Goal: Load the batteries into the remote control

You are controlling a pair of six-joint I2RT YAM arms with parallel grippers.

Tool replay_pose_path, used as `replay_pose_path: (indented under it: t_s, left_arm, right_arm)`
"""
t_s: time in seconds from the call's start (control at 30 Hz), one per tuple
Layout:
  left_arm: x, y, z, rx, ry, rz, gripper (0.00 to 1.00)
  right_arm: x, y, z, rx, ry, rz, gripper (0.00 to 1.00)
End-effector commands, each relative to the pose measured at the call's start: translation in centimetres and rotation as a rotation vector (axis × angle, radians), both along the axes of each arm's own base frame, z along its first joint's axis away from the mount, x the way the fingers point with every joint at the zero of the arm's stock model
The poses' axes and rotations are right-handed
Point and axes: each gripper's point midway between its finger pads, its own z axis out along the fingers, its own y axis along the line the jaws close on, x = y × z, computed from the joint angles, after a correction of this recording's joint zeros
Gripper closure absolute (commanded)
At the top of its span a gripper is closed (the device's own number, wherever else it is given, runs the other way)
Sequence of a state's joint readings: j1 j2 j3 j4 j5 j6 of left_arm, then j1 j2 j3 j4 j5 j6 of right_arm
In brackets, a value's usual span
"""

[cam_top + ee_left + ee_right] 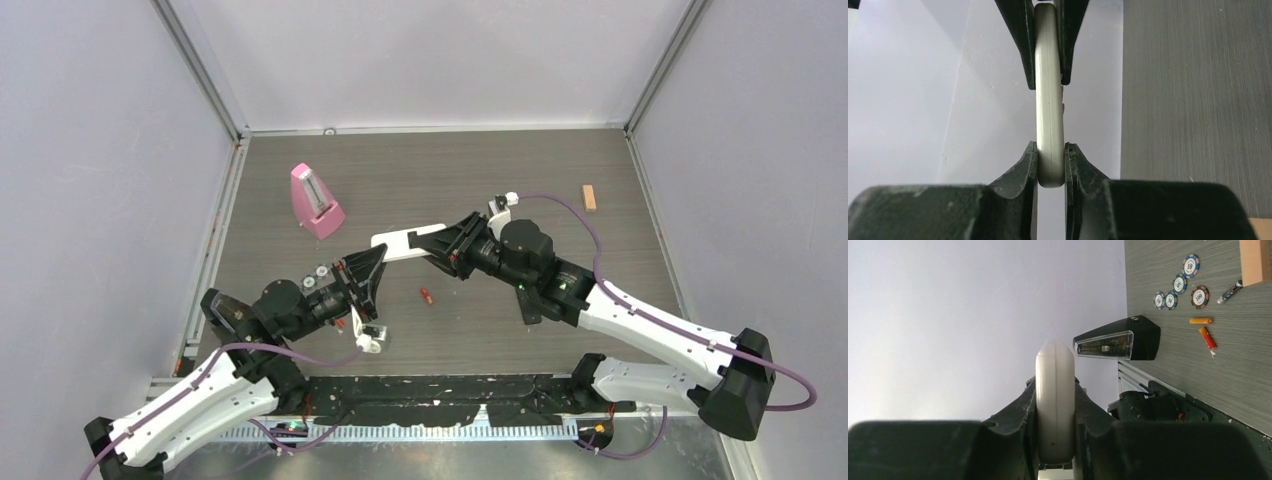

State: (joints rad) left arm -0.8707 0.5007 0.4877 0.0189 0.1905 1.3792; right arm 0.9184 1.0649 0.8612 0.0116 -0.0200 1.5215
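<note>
Remote control [405, 243]: I see left gripper [1051, 152] clamped on one end, right gripper [1055, 387] closed on the other (edgewise); one battery [426, 295] lies near it.

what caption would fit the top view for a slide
The left gripper and right gripper grip opposite ends of the white remote; an orange-red battery lies on the table

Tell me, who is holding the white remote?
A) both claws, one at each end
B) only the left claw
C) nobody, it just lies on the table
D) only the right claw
A: in the left wrist view the white remote is pinched at its near end by the left claw and at its far end by the right claw.
</note>
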Motion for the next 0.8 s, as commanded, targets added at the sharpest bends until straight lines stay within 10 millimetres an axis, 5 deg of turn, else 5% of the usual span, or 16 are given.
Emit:
replay_pose_path:
  t_s: [0.0,0.3,0.47,0.53,0.67,0.77]
  left_arm:
    - [-1.1,-0.3,2.7,-0.122,0.020,-0.057,0.78]
    - [-2.0,-0.3,2.2,-0.326,0.372,-0.078,0.38]
    - [0.7,3.4,3.3,-0.776,0.854,0.233,0.13]
    - [0.3,3.8,3.5,-0.826,0.994,0.297,0.04]
    - [-1.9,2.4,3.0,-0.809,1.236,0.275,0.00]
    - [-3.2,2.0,4.4,-0.929,1.388,0.219,0.00]
  right_arm:
    - [-0.2,-0.4,1.8,0.083,-0.041,-0.007,0.85]
    - [0.8,-1.8,3.1,0.120,-0.092,-0.096,0.95]
    - [1.1,-2.6,3.4,0.079,-0.151,-0.117,0.95]
    - [1.4,-3.2,3.1,0.028,-0.173,-0.134,0.95]
    - [1.4,-4.4,3.0,-0.030,-0.221,-0.157,0.95]
    - [1.2,-5.1,3.1,-0.058,-0.267,-0.156,0.94]
